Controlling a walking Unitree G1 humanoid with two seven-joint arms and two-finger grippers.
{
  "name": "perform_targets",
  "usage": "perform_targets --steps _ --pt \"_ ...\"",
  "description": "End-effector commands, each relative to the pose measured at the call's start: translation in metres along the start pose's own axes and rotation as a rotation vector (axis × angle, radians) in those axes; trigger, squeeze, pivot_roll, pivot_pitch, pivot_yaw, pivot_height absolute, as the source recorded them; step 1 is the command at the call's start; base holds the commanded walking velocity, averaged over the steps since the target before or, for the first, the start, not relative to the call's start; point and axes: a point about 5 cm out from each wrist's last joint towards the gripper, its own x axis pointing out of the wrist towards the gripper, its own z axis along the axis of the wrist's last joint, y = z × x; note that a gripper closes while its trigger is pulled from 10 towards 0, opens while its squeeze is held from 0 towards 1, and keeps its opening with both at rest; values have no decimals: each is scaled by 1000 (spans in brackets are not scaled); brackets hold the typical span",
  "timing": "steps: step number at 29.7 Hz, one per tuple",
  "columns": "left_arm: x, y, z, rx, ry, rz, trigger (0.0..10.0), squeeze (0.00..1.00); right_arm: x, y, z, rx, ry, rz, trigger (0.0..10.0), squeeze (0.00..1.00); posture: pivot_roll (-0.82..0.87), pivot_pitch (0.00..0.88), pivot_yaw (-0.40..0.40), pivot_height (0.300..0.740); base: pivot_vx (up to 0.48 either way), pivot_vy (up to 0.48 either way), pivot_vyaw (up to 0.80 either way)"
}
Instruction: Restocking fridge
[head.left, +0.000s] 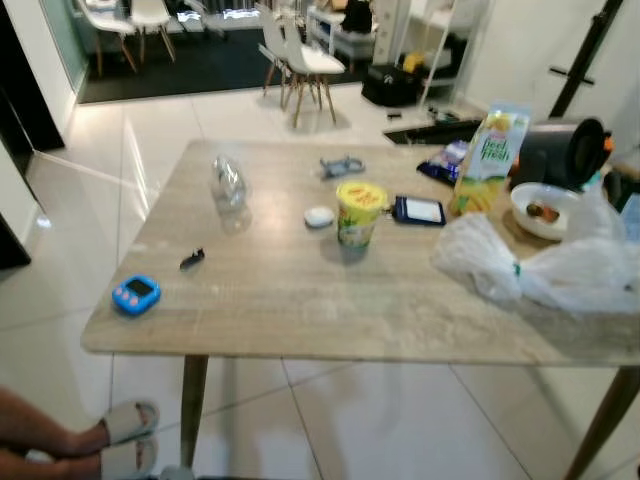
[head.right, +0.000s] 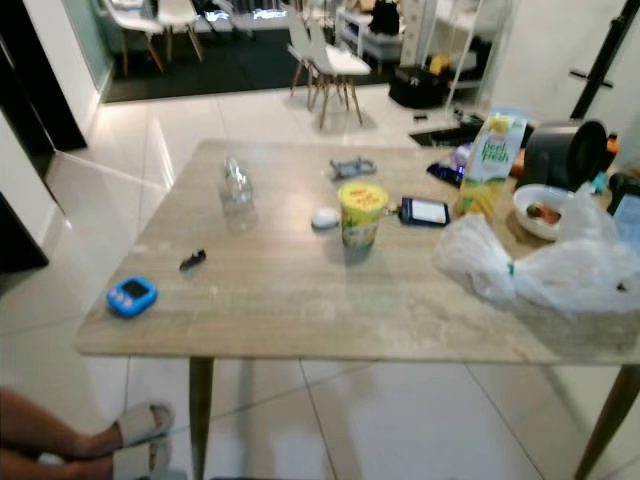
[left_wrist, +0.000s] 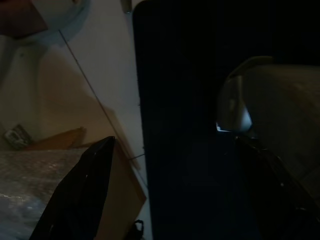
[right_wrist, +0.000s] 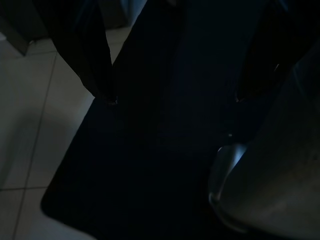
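Table (head.left: 300, 300) of pale wood grain, goods spread across it

Juice carton (head.left: 487, 160), tall and yellow-green, upright near the far right edge, beside a white bowl (head.left: 543, 210) and a crumpled translucent plastic bag (head.left: 540, 265). Round yellow cup (head.left: 359, 212) at the centre, a small white disc (head.left: 319, 216) just beside it; clear plastic bottle (head.left: 228, 182) further left; blue rounded timer (head.left: 136, 295) near the front left corner. Left claw (left_wrist: 170, 165) and right claw (right_wrist: 175, 97) hang in shade over a dark mat, black fingers spread, holding nothing
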Motion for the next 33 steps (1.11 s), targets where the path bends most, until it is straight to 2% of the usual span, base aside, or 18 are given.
perform_targets --steps 1,20,33 --pt "0 -2 -3 15 15 -5 10000 0 -1 0 -10 19 28 4 10000 0 59 0 -7 740 0 0 0" --pt "0 -3 -1 -10 3 -16 10000 0 -1 1 -9 20 25 7 10000 0 61 0 -10 740 0 0 0" --pt "0 -3 -1 -5 5 -15 10000 0 -1 1 -9 23 25 7 10000 0 61 0 -8 740 0 -450 0"
